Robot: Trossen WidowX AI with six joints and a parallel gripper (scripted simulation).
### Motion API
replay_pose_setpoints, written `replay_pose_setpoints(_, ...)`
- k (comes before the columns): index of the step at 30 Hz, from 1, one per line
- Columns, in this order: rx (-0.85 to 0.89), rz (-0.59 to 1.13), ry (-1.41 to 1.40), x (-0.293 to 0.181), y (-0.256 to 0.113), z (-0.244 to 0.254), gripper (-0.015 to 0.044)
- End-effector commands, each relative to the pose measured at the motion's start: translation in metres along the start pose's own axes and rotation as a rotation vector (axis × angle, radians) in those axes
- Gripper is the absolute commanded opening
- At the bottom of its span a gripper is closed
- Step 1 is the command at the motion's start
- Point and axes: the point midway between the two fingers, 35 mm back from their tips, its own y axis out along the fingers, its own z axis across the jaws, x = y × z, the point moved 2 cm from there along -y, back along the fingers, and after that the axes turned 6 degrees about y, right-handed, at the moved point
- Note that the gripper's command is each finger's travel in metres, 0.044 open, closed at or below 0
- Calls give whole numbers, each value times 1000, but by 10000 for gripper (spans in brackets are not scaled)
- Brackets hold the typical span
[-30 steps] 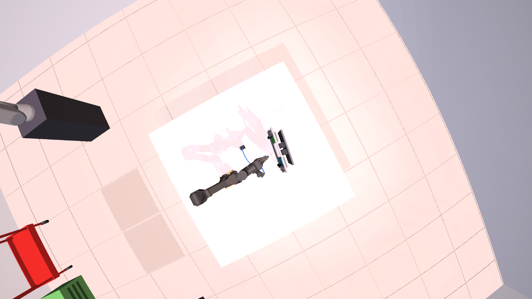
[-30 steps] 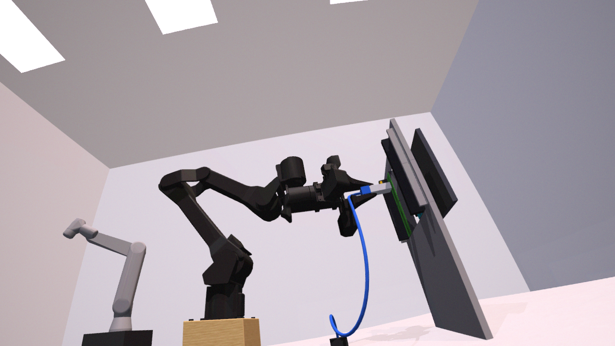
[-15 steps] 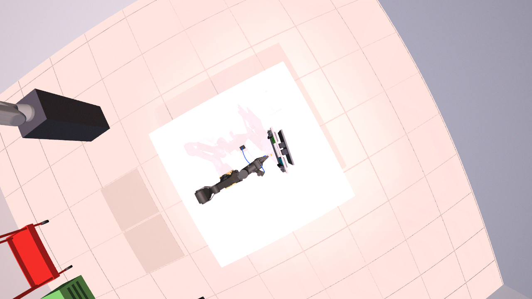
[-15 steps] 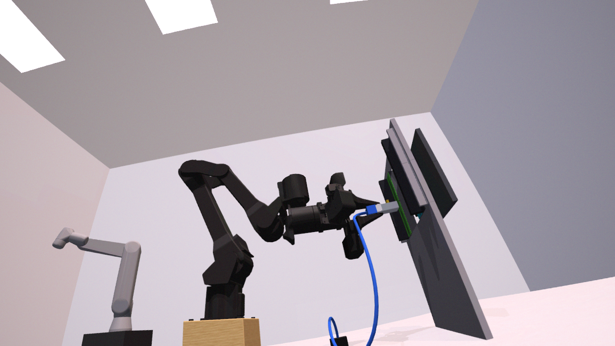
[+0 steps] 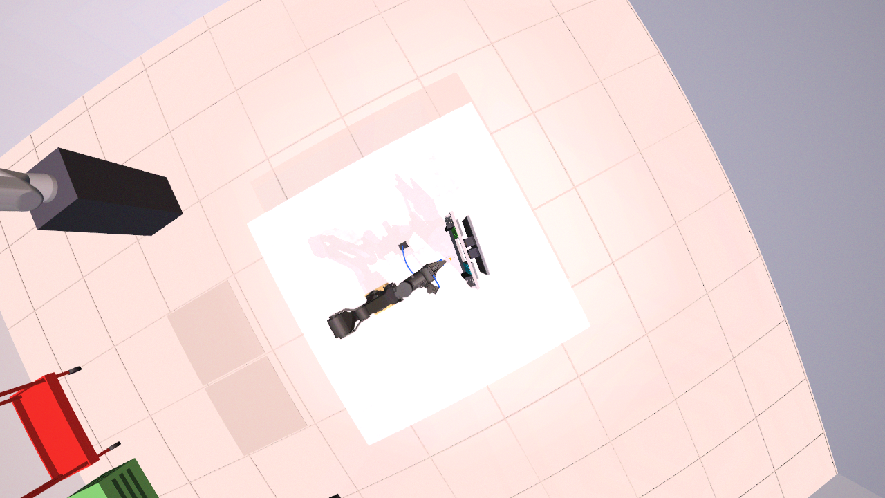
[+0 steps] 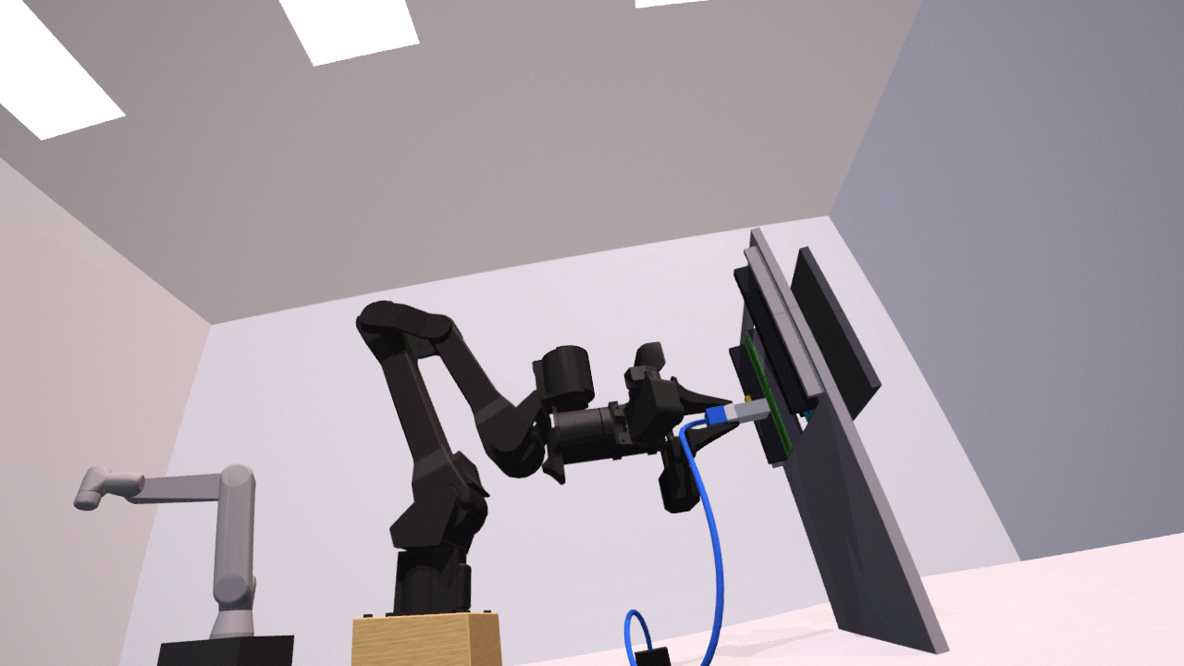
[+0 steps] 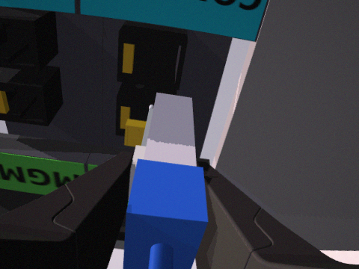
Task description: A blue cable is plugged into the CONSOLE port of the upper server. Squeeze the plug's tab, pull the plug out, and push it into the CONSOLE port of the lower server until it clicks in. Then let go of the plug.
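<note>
- The arm (image 5: 380,301) (image 6: 408,405) stood on a wooden block (image 6: 413,642), inside the edges of the white table (image 5: 495,346), with tabletop on both sides of it in the top view.
- The server assembly (image 5: 462,250) (image 6: 860,530) (image 7: 90,93) rose steeply ahead of the claw. Room between the two was tight, with only the length of the plug's front to bridge it.
- In the wrist view, a pale vertical edge (image 7: 221,104) ran just to the image-right of the sockets, with a dark grey surface (image 7: 307,131) beyond it.
- A second, grey arm (image 5: 15,191) (image 6: 236,530) was well apart from the work.
- The claw (image 5: 443,262) (image 6: 733,413) (image 7: 163,169) was partly closed, its fingers pinching the plug (image 6: 749,410) (image 7: 170,128) from both sides.
- The plug lay between the fingertips, its pale front reaching past them toward the sockets and its blue rear nearer the claw's body.
- In the wrist view, the plug overlapped the lower socket (image 7: 125,90), below another socket (image 7: 155,56); whether its tip had entered could not be told.
- A yellow piece (image 6: 747,398) (image 7: 135,132) showed beside the plug's front.
- The blue cable (image 5: 406,261) (image 6: 717,538) (image 7: 161,258) hung from its rear, looping toward a small black block (image 5: 402,244) (image 6: 652,657).
</note>
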Motion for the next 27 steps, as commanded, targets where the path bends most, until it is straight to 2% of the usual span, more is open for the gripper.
replay_pose_setpoints(1,10,-14,-3,0,2,4,0)
replay_pose_setpoints(27,26,-71,-5,1,13,7,0)
